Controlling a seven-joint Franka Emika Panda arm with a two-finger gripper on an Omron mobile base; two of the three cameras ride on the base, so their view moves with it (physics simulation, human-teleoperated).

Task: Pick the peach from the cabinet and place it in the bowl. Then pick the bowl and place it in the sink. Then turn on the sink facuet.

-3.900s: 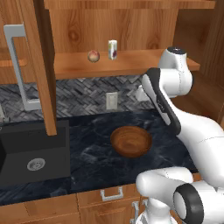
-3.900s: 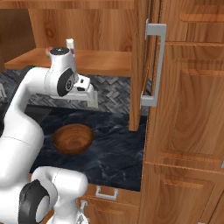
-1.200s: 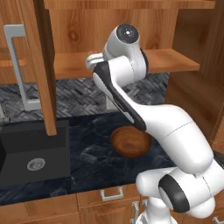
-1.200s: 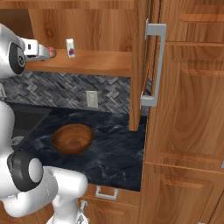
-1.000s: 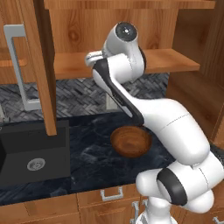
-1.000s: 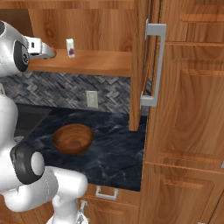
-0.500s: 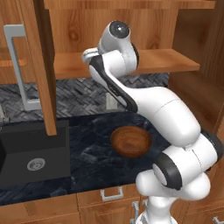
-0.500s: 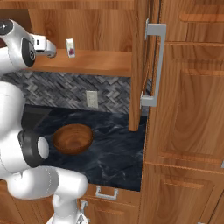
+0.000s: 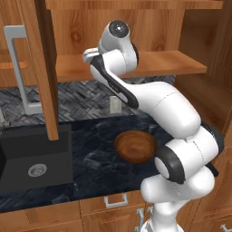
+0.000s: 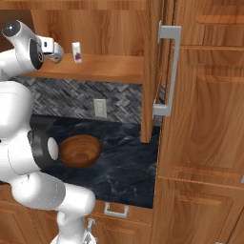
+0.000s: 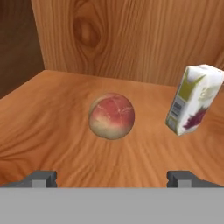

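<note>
The peach [image 11: 111,116] lies on the cabinet shelf [image 11: 52,113], straight ahead of my gripper [image 11: 112,177] and a short way beyond its tips. The fingertips [image 11: 41,178] stand wide apart with nothing between them, so the gripper is open. From the right base view, the gripper [image 10: 56,51] is at the shelf's [image 10: 105,67] left end. The bowl [image 9: 135,147] sits upright on the dark counter below, right of the black sink [image 9: 31,156]. A grey sliver of the sink faucet [image 9: 2,121] shows at the left edge.
A small white carton [image 11: 192,105] with a dark red label stands on the shelf right of the peach, also seen as the carton [image 10: 76,51]. The open cabinet door [image 9: 43,68] hangs above the sink's right edge. A wall outlet [image 10: 99,107] sits behind the bowl.
The arm has swung left and reached further into the cabinet, bringing the hand up to the peach. The jaws have stayed open. The bowl has not moved.
</note>
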